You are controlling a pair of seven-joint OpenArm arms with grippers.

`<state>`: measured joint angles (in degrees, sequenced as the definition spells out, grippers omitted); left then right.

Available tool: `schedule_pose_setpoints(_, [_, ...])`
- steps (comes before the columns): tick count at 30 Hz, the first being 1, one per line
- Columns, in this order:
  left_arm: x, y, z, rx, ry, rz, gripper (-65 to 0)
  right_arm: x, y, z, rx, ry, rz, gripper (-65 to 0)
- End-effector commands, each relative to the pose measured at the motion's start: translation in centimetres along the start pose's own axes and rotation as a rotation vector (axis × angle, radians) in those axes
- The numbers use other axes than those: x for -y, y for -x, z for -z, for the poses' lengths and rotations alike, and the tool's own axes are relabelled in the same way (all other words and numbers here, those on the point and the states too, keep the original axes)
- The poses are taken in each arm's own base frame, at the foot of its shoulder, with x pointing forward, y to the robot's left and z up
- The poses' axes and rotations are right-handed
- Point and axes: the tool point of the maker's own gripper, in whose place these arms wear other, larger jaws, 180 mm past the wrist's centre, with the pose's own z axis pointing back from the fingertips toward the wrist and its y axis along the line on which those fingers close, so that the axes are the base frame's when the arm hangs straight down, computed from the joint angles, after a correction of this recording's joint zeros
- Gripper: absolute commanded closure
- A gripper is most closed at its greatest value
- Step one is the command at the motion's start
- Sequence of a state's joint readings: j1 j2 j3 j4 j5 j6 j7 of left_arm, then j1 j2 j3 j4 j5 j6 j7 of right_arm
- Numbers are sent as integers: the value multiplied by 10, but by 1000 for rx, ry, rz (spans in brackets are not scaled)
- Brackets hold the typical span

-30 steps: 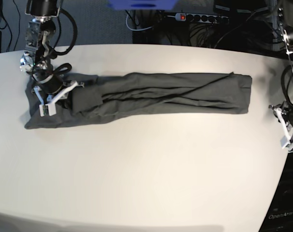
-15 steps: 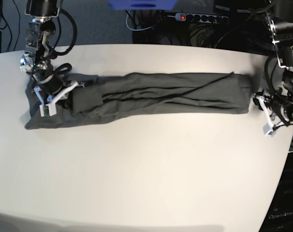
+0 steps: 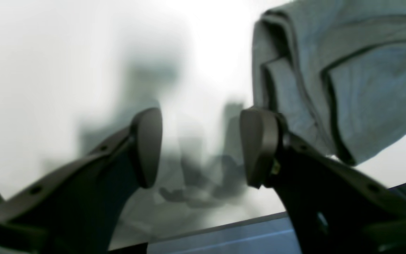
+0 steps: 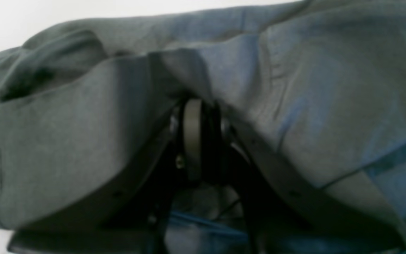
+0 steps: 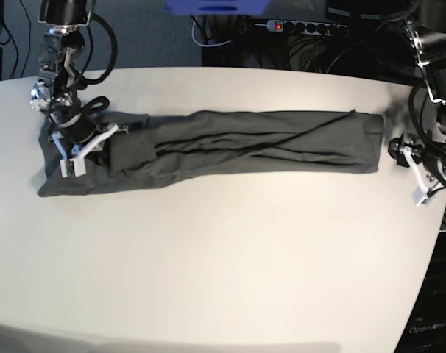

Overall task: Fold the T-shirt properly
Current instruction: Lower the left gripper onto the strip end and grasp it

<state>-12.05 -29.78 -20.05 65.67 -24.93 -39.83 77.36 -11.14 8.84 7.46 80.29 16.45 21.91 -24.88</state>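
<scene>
The T-shirt (image 5: 230,143) lies on the white table (image 5: 223,265) as a long dark strip running left to right. At its left end my right gripper (image 5: 76,156) is shut on the cloth. The right wrist view shows the closed fingers (image 4: 193,134) with T-shirt (image 4: 312,88) folds draped over them. My left gripper (image 5: 413,170) hovers just past the strip's right end, open. In the left wrist view its pads (image 3: 147,146) stand wide apart around bare table, the gripper (image 3: 203,148) empty, and the T-shirt (image 3: 365,88) edge lies to the upper right.
A power strip (image 5: 304,27) and tangled cables sit behind the table's far edge. A blue object (image 5: 216,6) shows at the top. The table's right edge (image 5: 436,220) runs close beside the left arm.
The left arm has come in from the table's right edge toward the T-shirt's right end, and its jaws have opened. The right arm and the T-shirt have not moved.
</scene>
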Motion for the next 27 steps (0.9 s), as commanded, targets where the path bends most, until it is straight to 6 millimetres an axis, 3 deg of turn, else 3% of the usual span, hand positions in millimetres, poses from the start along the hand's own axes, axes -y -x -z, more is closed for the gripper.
schedule_pose_setpoints(1, [-9, -12, -12, 34, -22, 7, -354, 4, 79, -9, -331, 36, -50, -65])
schedule_pose_setpoints(5, [3, -17, -10, 63, 35, -1, -354, 5, 79, -9, -331, 37, -51, -65])
schedule_pose_setpoints(14, [6, -12, -8, 39, 46, -5, -354, 5, 81, -10, -336, 38, -52, -65])
schedule_pose_setpoints(20, [21, 0, 10, 23, 140, -65, -354, 4, 81, -10, -337, 35, -54, -65])
schedule_pose_setpoints(27, [32, -5, 11, 52, 201, -81, -354, -5, 83, -8, -345, 14, -73, -65])
